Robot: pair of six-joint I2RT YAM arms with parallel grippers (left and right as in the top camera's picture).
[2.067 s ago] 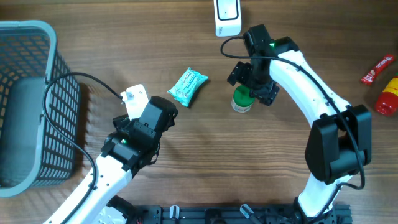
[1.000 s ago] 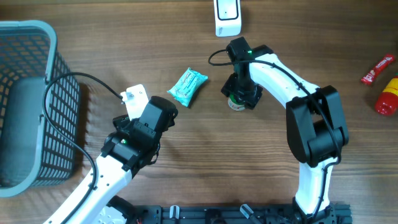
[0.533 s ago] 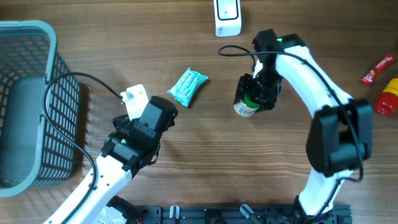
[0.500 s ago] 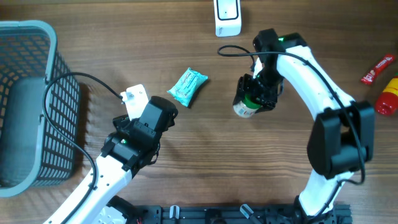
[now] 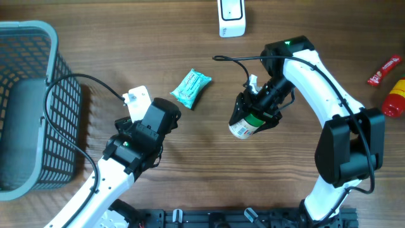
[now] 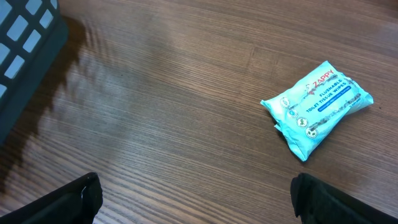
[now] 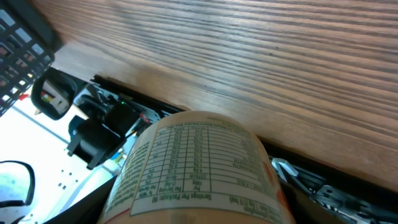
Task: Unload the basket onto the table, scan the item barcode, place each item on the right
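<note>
Item: green-capped canister [image 5: 243, 127] with a white printed label, clamped in the right tool [image 5: 254, 113], whose jaws stand partly open around its body. It is held tilted, base toward the near edge, and looks lifted clear of the surface [image 5: 126, 38], well apart from the white scanner [image 5: 231, 18] at the far edge. Probable reason for the tilt: to turn the label until the barcode can face the scanner. The right wrist view shows only a nutrition table, no barcode seen. Left tool [image 6: 196, 190]: jaws at full spread, gripping nothing, well above bare wood, seemingly parked out of the way. Teal wipes packet [image 5: 191, 88]: lying flat between the two arms, untouched. Grey basket [image 5: 28, 25]: at the left edge, presumably for scanned goods. Red packet [image 5: 384, 69] and yellow bottle [image 5: 393, 98]: far right, likely awaiting a turn.
</note>
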